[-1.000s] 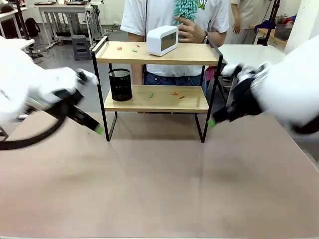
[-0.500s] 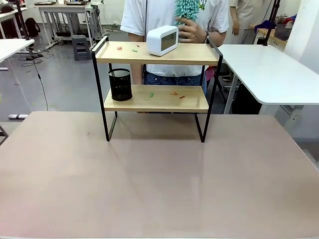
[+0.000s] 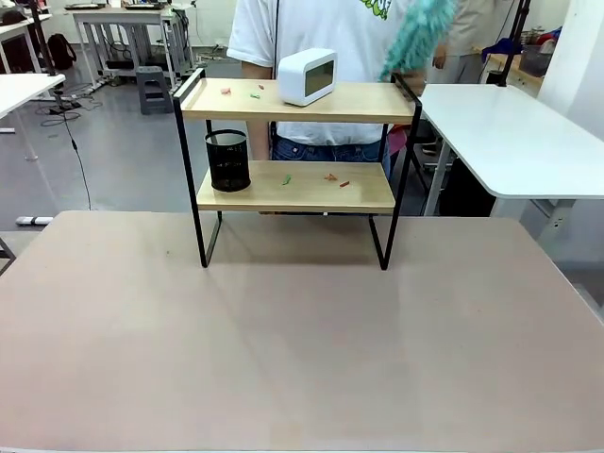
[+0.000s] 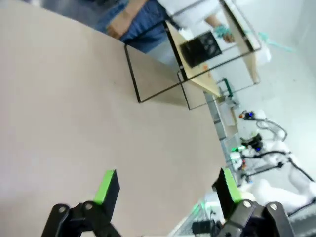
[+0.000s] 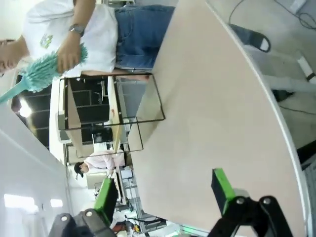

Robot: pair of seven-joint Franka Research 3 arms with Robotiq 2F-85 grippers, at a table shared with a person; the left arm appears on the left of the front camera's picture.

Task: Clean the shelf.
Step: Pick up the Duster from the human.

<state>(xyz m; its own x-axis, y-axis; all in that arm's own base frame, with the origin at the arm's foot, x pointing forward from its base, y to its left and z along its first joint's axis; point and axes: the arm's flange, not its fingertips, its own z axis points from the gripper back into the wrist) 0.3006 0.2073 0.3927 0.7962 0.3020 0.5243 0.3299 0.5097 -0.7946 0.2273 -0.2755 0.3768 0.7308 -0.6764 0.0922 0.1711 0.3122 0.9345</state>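
Observation:
The shelf (image 3: 359,102) stands at the far middle of the beige table, two wooden boards in a black frame. Small coloured scraps (image 3: 241,92) lie on its top board beside a white clock (image 3: 308,75). More scraps (image 3: 330,177) and a black mesh cup (image 3: 227,160) are on the lower board. Behind it a person swings a teal duster (image 3: 415,38) over the shelf's right end. My left gripper (image 4: 168,185) is open above bare table, far from the shelf (image 4: 210,86). My right gripper (image 5: 164,193) is open too, well back from the shelf (image 5: 114,106) and duster (image 5: 44,71).
The wide beige table (image 3: 302,340) stretches from the shelf to the near edge. A white table (image 3: 510,132) stands beyond the far right corner. Desks and chairs fill the room behind the person.
Both arms have pulled back out of the front view. The person has swept the duster from chest height rightward toward the shelf's right end.

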